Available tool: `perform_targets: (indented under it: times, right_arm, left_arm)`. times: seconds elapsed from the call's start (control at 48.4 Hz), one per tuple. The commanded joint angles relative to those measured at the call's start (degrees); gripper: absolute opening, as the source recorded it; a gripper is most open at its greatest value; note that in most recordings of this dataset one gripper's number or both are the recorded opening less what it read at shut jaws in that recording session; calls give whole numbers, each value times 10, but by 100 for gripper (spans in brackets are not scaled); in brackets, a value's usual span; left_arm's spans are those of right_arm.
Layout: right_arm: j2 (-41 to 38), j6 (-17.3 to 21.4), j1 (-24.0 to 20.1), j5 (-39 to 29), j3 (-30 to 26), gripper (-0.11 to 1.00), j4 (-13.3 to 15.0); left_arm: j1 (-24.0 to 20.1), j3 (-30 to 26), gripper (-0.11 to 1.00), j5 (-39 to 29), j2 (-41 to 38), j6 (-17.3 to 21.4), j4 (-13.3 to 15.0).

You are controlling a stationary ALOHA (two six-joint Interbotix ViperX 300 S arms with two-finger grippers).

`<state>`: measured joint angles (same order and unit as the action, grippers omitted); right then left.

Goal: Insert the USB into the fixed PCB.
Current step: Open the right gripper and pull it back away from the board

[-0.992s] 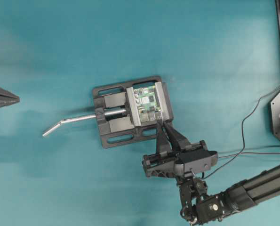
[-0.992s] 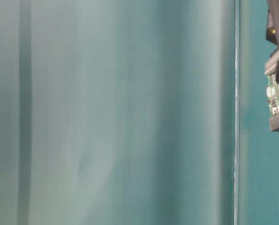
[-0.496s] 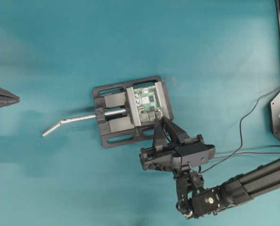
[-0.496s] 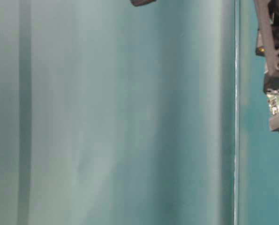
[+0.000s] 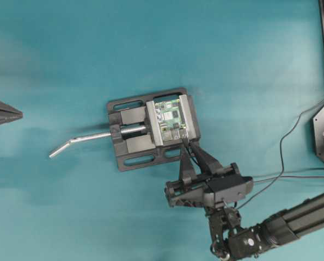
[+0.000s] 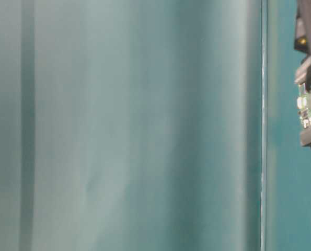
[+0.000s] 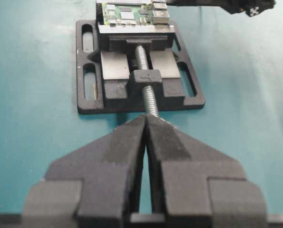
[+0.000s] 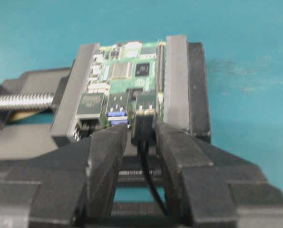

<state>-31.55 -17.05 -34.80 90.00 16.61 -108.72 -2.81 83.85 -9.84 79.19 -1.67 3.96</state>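
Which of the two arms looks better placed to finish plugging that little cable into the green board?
Probably the right. Its hand sits at the fixed PCB with the USB between its fingers, at the board's port. The left hand is shut, back by the vise handle's end.

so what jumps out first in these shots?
The black vise mid-table, with the green PCB clamped at its right end and a bent silver handle sticking out left. Just below it the right gripper, jaws parted either side of the USB, whose plug sits at the board's near-edge port. The left gripper stands shut, facing the vise screw.
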Motion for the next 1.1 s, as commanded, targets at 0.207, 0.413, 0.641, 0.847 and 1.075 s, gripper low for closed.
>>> perform_targets:
  times: [0.207, 0.413, 0.641, 0.847, 1.075]
  right_arm:
    - [31, -4, -19, 2, -3, 36, 2]
    - [50, -25, -22, 1, 10, 36, 1]
    - [121, -111, -24, -31, 51, 36, 1]
    - [201, -129, -27, -35, 102, 43, 3]
    - [258, -133, -31, -64, 134, 65, 9]
  left_arm:
    - [1, -13, 1, 3, -4, -2, -2]
    - [2, -13, 1, 3, -4, -2, -1]
    - [1, -13, 1, 3, -4, -2, -2]
    - [1, -13, 1, 3, -4, -2, -1]
    - [2, -13, 1, 3, -4, -2, -2]
